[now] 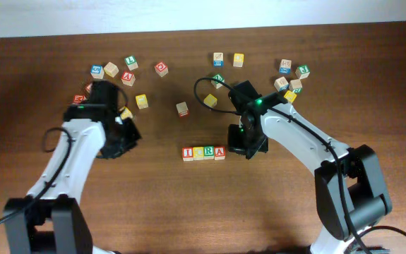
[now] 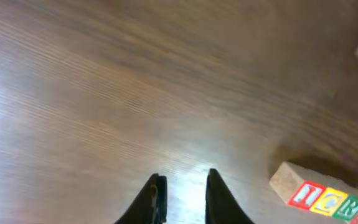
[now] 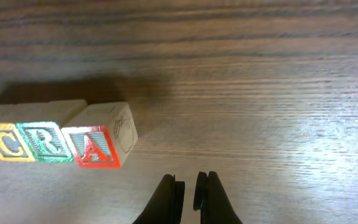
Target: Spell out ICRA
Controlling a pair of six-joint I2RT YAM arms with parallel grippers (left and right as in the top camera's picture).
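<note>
ICRA row of small wooden letter cubes (image 1: 203, 153) sits touching; left gripper (image 2: 183, 177) narrowly parted, right gripper (image 3: 189, 178) closed, both empty.

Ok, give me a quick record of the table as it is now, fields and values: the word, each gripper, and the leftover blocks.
word row: I cube, C cube, R cube, A cube, side by side, touching, reading ICRA
letter colours: red, yellow, green, red
task status: word looks complete
left gripper: fingers slightly apart over bare table, holding nothing, left of the row
right gripper: shut, empty, right of the A cube, not touching it
spare cubes: scattered across the far side, apart from the row
</note>
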